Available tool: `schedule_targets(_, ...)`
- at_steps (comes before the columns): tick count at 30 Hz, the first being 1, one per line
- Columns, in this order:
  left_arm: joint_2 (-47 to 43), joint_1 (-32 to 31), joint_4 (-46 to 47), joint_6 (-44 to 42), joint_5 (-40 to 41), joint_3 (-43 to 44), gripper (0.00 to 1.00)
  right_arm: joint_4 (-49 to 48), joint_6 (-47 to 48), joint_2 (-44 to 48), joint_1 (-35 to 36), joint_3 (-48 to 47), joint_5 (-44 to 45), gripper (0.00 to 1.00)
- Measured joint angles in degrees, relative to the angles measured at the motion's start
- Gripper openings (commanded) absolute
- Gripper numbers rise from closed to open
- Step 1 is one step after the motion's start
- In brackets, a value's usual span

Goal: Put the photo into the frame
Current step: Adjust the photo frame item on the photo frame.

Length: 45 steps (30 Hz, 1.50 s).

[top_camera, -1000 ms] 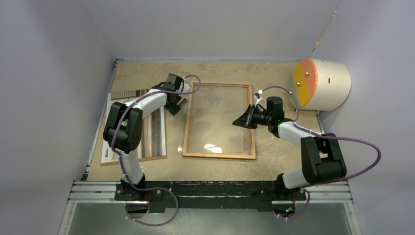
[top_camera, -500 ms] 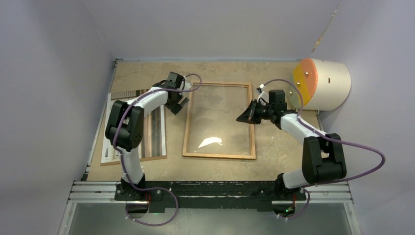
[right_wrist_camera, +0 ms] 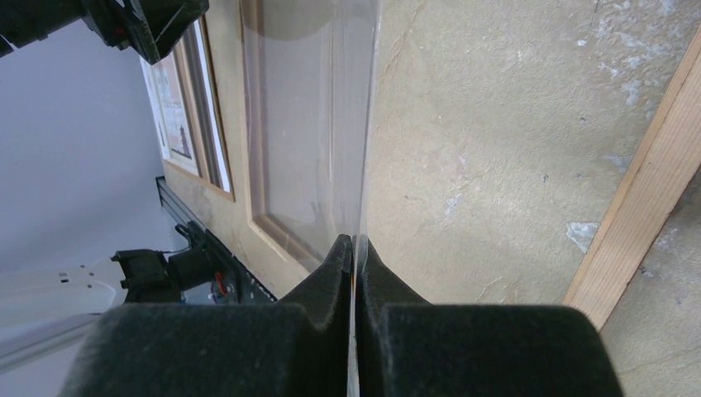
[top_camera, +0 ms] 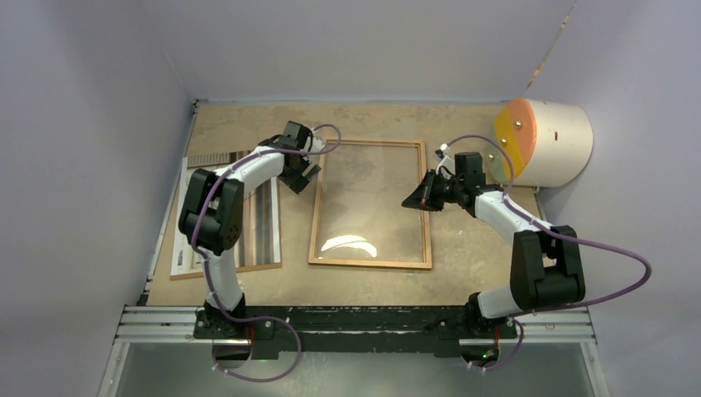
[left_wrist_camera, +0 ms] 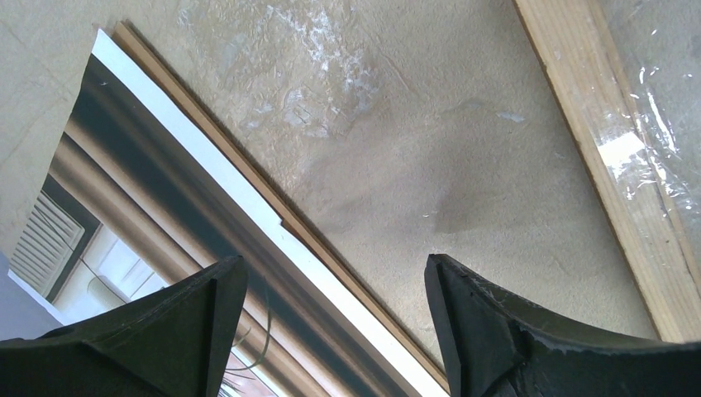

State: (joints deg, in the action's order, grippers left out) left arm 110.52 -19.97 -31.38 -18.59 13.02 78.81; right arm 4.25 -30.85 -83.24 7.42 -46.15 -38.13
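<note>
- The jaws of the right gripper (right_wrist_camera: 355, 248) are pinching shut on the right edge of the clear glass pane (right_wrist_camera: 331, 124), holding that edge up off the frame (top_camera: 370, 263).
- The jaws of the left gripper (left_wrist_camera: 335, 281) are standing wide apart with nothing between them, hovering over bare table (top_camera: 463, 265) between the frame's left rail and the photo (top_camera: 269, 219).
- The photo is lying picture side up on a brown backing board (left_wrist_camera: 273, 198) along the table's left edge, apart from the frame.
- The frame is lying flat mid-table.

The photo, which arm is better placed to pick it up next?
Left. The left gripper hangs open beside the photo, empty; the right gripper is shut on the glass pane, across the frame.
</note>
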Motion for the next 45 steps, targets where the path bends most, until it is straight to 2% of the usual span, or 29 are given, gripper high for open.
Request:
schedule_targets(31, 0.07, 0.0, 0.0, 0.0, 0.0, 0.0, 0.82, -1.79, -1.62, 1.49, -0.63, 2.64, 1.16, 0.0)
schedule_targets(45, 0.07, 0.0, 0.31, 0.0, 0.0, 0.0, 0.82, -1.6, -0.15, 0.66, -0.7, -1.07, 1.2, 0.0)
